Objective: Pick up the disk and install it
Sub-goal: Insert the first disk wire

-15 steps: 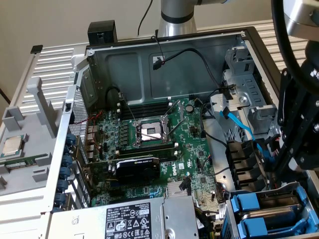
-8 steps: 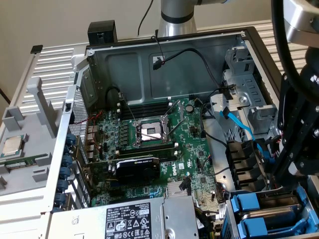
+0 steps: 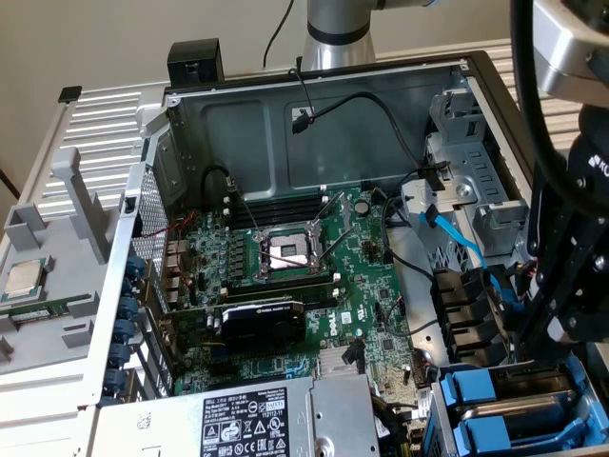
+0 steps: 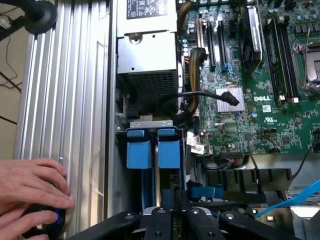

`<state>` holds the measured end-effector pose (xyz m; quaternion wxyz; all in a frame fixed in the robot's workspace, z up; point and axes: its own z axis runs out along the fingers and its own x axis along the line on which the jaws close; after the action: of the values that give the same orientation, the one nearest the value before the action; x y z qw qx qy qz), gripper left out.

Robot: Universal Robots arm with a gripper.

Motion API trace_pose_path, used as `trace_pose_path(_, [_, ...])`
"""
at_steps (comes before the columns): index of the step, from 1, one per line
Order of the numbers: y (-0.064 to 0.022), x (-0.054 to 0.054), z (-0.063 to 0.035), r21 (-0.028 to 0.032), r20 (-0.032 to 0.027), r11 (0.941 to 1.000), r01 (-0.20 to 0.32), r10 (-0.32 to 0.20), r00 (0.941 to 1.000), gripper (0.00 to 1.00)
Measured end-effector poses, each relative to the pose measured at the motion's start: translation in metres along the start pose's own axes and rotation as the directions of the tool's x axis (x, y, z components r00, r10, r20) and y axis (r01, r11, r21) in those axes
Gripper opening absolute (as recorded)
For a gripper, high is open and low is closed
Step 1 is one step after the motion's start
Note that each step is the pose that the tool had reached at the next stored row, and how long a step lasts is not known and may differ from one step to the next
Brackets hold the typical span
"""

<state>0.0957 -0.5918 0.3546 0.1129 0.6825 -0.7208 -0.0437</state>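
beige wall (image 3: 114,38) across the upper left of the exterior frame. below it, a pale ribbed panel (image 3: 105,114) as work surface, with grey plastic fixtures down the left side. open tower case (image 3: 314,86) on its side at centre frame, steel walls upright. green motherboard (image 3: 314,286) on its floor, bare socket in the middle. grey power-supply box (image 3: 257,419) along the lower edge. dark arm (image 3: 571,209) down the exterior view's right edge, above the drive cage (image 4: 150,123) at lower right. in that cage, the disk (image 3: 471,388) in its blue frame, just beside and level with a second blue frame (image 3: 476,438). gripper (image 4: 174,212) close to the disk's outer end, jaws pinched near together, whatever lies between them hidden. a person's hand (image 4: 30,180) on ribbed silver metal (image 4: 75,100), over a dark round knob. small square processor chip (image 3: 21,278) at the far left edge.
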Motion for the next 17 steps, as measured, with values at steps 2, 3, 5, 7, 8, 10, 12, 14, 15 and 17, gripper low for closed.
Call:
trace_pose_path(2, [-0.0002,-0.0001,0.0011,-0.0001,0.0002,1.0000,-0.001,0.001,1.0000,0.16])
trace_pose_path(3, [-0.0004,-0.0002,0.0017,-0.0001,0.0003,1.0000,-0.001,0.001,1.0000,0.16])
trace_pose_path(5, [-0.0007,-0.0003,0.0031,-0.0002,0.0004,1.0000,-0.002,0.002,1.0000,0.16])
trace_pose_path(7, [-0.0010,-0.0005,0.0043,-0.0003,0.0004,1.0000,-0.002,0.002,1.0000,0.16])
trace_pose_path(8, [-0.0011,-0.0005,0.0049,-0.0003,0.0005,1.0000,-0.002,0.002,1.0000,0.16])
trace_pose_path(10, [-0.0012,-0.0006,0.0055,-0.0003,0.0004,1.0000,-0.003,0.003,1.0000,0.16])
trace_pose_path(12, [-0.0013,-0.0006,0.0061,-0.0003,0.0006,1.0000,-0.003,0.003,1.0000,0.16])
trace_pose_path(14, [-0.0014,-0.0006,0.0061,-0.0003,0.0005,1.0000,-0.003,0.003,1.0000,0.16])
trace_pose_path(15, [-0.0014,-0.0007,0.0061,-0.0003,0.0007,1.0000,-0.003,0.003,1.0000,0.16])
trace_pose_path(17, [-0.0014,-0.0007,0.0062,-0.0004,0.0007,1.0000,-0.003,0.003,1.0000,0.16])
